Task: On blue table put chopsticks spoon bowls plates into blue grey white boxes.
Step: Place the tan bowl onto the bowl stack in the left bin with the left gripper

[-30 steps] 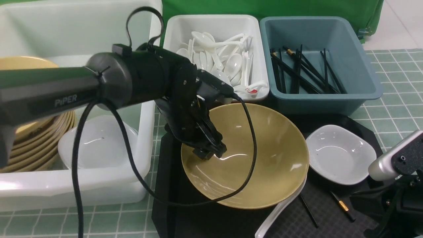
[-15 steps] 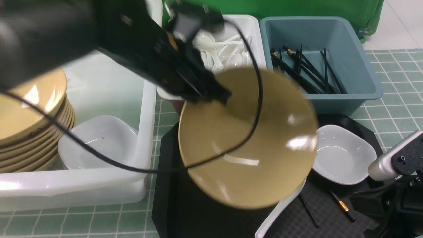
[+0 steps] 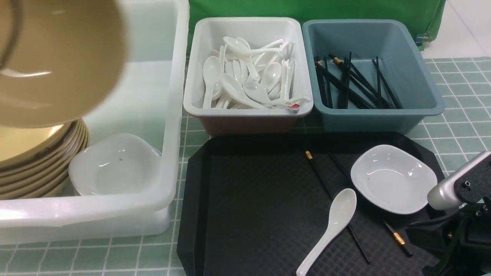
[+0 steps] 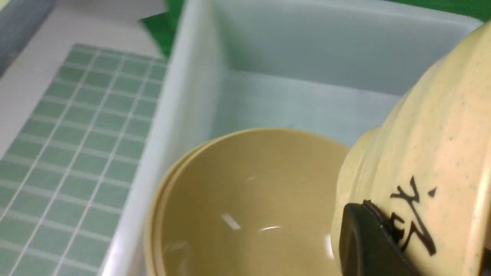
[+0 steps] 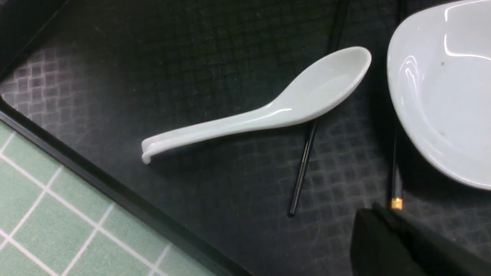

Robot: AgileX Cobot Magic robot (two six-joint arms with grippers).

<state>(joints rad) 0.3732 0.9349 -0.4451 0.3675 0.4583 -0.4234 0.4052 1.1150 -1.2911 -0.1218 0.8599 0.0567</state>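
Over the big white box [image 3: 174,115] at the robot's left, the left gripper [image 4: 383,249] holds a tan bowl [image 3: 57,57] by its wall. One black finger [image 4: 366,241] presses on the bowl's cream outer side, beside a black painted character; the other finger is hidden. The bowl hangs tilted above a stack of tan bowls [image 3: 34,161] that stands in the box's left part, clear of the stack's top bowl. Beside the stack, in the same box, lies a small white dish [image 3: 115,165].

To the right of that box stand two smaller ones, side by side and touching. The spoon box [image 3: 249,111] is white and holds a heap of white spoons [image 3: 249,76]. The blue-grey box [image 3: 383,115] holds black chopsticks [image 3: 353,84].

In front of these two lies a black tray [image 3: 249,199] on the green checked cloth [image 3: 460,115]. On the tray's right part are a loose spoon [image 3: 333,222], a second white dish [image 3: 393,178] and two loose chopsticks [image 3: 318,172] with gold bands. The loose spoon lies across one of them, and the dish rests over the other.

The right gripper [image 5: 399,245] hangs low at the tray's near right corner, just beside the gold end of a chopstick. Only a dark edge of it shows, so I cannot tell whether its jaws are wide or closed.
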